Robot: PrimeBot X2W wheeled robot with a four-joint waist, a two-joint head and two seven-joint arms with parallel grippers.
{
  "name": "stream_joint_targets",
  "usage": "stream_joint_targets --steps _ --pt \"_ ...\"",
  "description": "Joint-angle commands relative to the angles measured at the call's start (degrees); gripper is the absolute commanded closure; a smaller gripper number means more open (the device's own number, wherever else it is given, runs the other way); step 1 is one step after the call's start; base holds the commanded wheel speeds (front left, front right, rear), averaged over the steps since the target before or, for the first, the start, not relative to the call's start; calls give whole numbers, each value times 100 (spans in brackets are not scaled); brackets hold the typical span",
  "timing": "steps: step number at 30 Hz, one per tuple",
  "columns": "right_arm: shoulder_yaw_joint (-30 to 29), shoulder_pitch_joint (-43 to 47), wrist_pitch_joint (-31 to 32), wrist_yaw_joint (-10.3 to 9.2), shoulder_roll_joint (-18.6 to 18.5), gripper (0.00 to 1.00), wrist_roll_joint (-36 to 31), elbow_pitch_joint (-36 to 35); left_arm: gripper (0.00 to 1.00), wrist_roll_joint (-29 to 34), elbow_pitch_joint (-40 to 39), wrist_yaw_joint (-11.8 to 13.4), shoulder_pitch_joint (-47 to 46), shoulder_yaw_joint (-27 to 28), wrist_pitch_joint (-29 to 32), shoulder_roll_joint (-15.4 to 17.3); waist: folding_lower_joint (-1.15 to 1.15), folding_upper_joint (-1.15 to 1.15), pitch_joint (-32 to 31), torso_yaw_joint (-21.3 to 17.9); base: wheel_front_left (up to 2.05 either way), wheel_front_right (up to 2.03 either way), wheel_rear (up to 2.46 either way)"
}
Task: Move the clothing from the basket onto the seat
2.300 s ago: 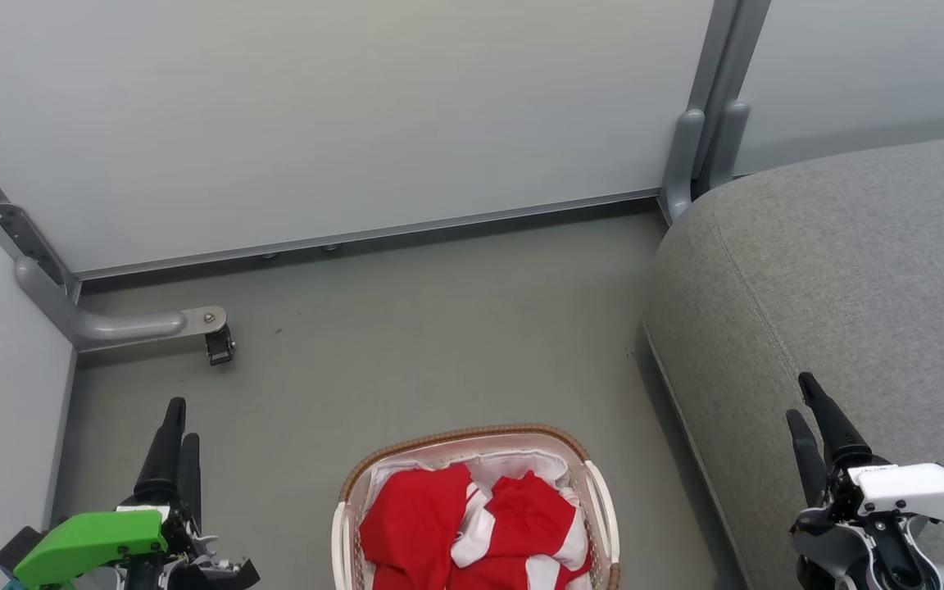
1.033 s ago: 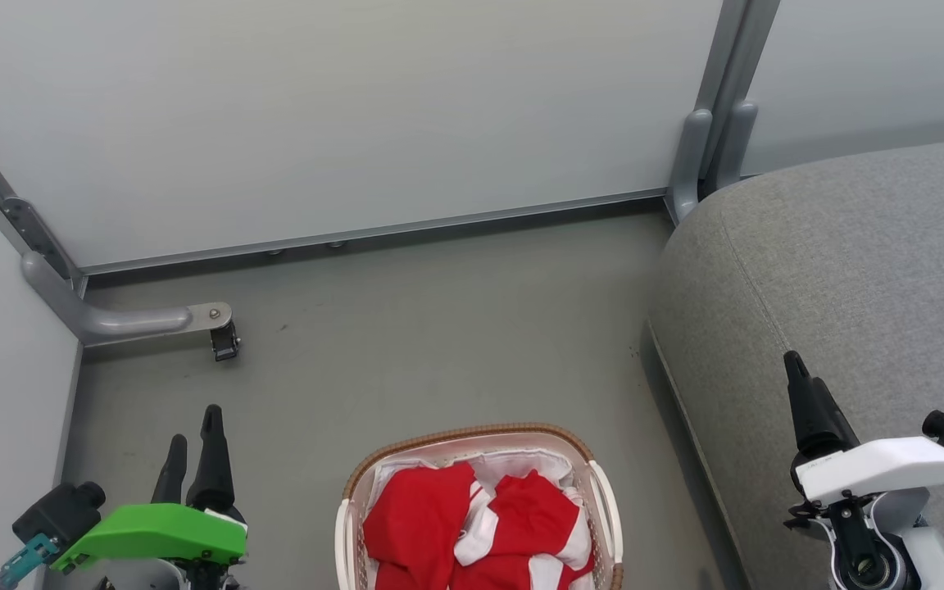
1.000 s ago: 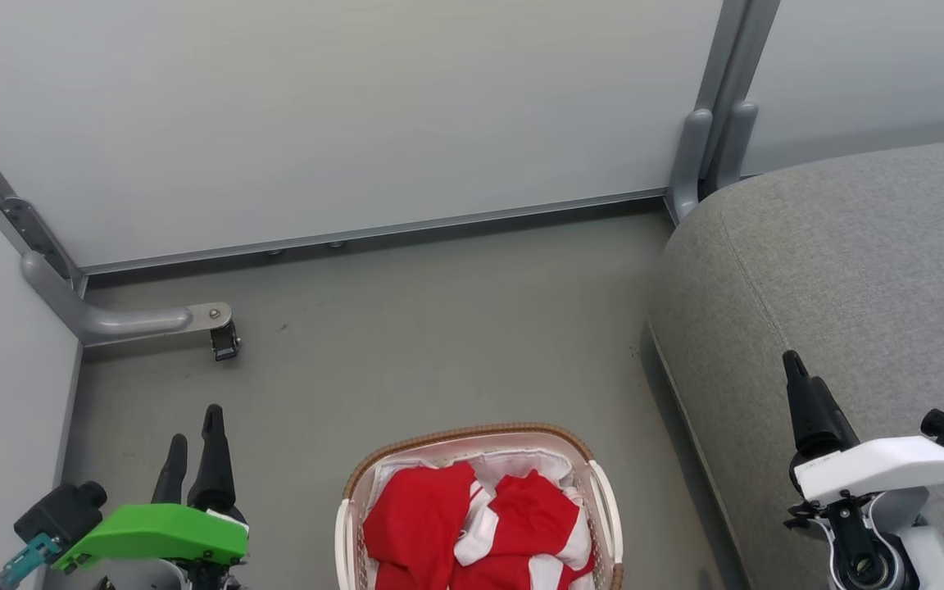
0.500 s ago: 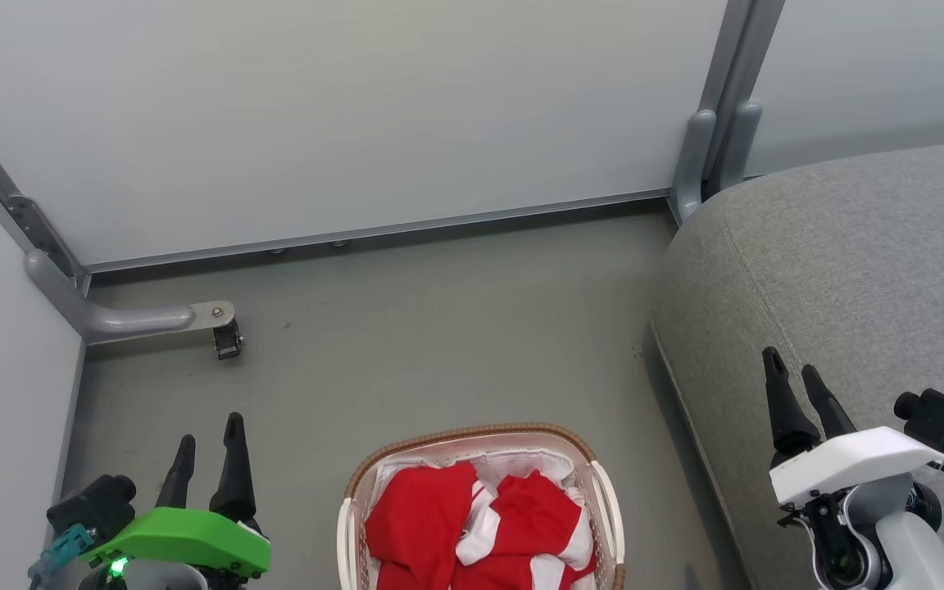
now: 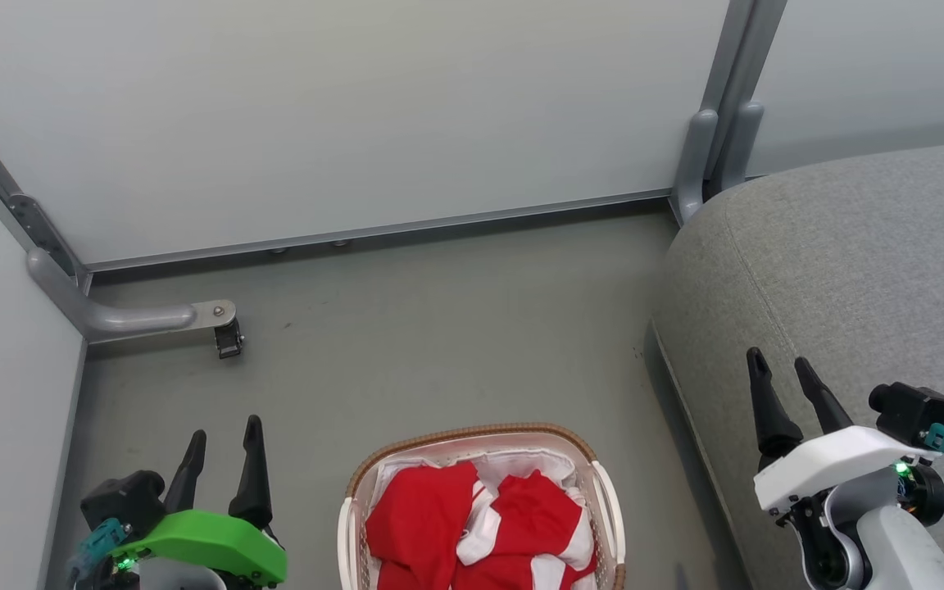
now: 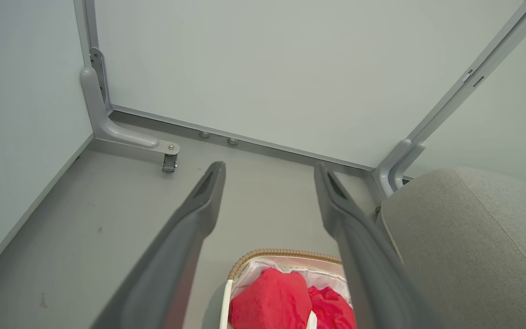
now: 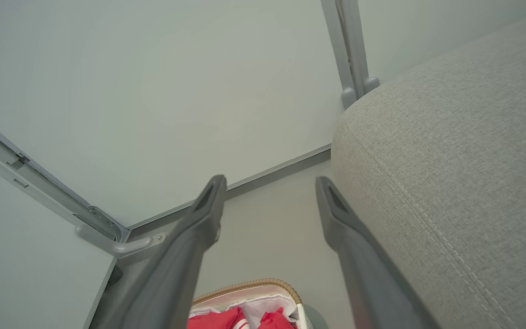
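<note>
While you look down from the head camera, the basket (image 5: 484, 433) stands on the smooth grey floor (image 5: 439, 328) at the bottom centre, between your two grippers. It is an oval of white perforated plastic with a brown woven rim, white side handles and a white lining. Crumpled red and white clothing (image 5: 472, 524) fills it, soft and folded over itself, all of it inside the rim.

Just beside the basket on the robot's right rises the seat (image 5: 849, 270). You see a large cushion of grey woven fabric with rounded edges and a stitched seam along its corner.

Your left gripper (image 5: 225, 427), ahead of a bright green cover (image 5: 210, 545), hangs over the floor left of the basket. Its two long, dark, tapered fingers are spread apart with floor showing between them, gripping and touching nothing.

Your right gripper (image 5: 778, 357), ahead of a white cover (image 5: 832, 459), sits over the seat's near edge. Its fingers are likewise spread and empty.

Pale matte wall panels (image 5: 341, 106) in grey metal frames close off the far side. A bent metal foot (image 5: 128, 315) with a small black caster (image 5: 228, 339) rests on the floor at the left.
</note>
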Motion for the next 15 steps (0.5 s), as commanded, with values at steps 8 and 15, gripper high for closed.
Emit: stream_joint_targets --steps 8,15 --pt "-1 42 -160 1 30 0 -606 -9 0 517 -47 29 60 -3 -162 -8 0 0 -15 1 0 0 0" --pt "-66 130 -248 2 106 0 -968 -39 0 826 -21 51 119 -46 -252 -55 0 0 -21 4 0 0 0"
